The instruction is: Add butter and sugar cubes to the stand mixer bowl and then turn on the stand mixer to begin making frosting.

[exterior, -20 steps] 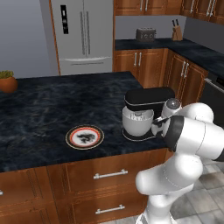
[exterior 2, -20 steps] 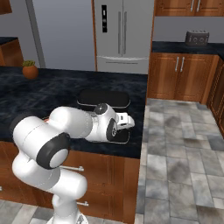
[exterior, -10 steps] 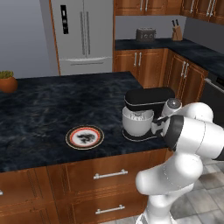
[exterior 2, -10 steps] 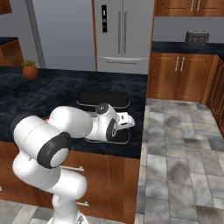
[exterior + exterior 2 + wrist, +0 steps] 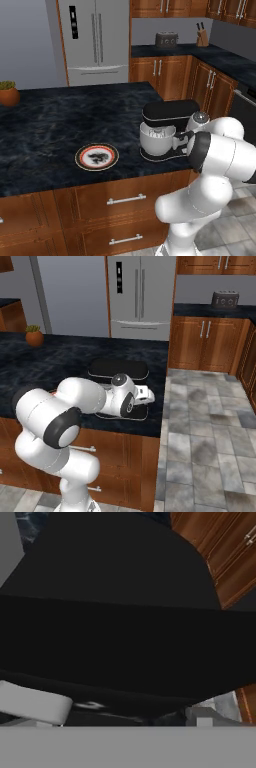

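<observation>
A red-rimmed plate lies on the dark counter — right of it stands the black stand mixer, its white bowl beneath the head. The gripper sits against the mixer's right side — whether its jaws are spread cannot be told.

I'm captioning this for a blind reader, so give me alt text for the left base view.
A black mixer holding a white bowl stands on a dark island counter, with the white arm reaching in from its right. A red-rimmed plate lies to the mixer's left, a potted plant at the far left edge, and a fridge behind.
</observation>
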{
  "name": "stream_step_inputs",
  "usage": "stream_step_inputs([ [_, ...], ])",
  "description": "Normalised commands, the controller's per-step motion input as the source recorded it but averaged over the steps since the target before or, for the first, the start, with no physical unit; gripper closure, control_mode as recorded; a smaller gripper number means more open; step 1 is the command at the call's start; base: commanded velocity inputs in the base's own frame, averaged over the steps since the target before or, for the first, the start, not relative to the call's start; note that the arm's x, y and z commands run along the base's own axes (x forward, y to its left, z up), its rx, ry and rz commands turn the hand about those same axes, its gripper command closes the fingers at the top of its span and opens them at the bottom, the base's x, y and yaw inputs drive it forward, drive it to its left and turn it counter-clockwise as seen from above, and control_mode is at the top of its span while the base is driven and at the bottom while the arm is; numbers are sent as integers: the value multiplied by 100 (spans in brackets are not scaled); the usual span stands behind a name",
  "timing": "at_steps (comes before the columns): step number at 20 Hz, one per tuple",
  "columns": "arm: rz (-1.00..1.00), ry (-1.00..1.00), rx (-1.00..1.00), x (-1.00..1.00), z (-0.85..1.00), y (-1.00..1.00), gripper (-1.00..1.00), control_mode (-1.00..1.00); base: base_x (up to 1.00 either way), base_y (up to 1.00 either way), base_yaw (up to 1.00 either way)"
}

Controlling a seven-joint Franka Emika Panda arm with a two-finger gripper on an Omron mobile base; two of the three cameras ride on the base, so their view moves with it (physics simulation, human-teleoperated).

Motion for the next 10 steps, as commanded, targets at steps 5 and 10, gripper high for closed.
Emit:
stream_step_inputs([
  [5,-12,4,18,37,38,-4,100,-100,0,0,0],
  [10,-9,7,22,42,52,-22,100,-100,0,0,0],
])
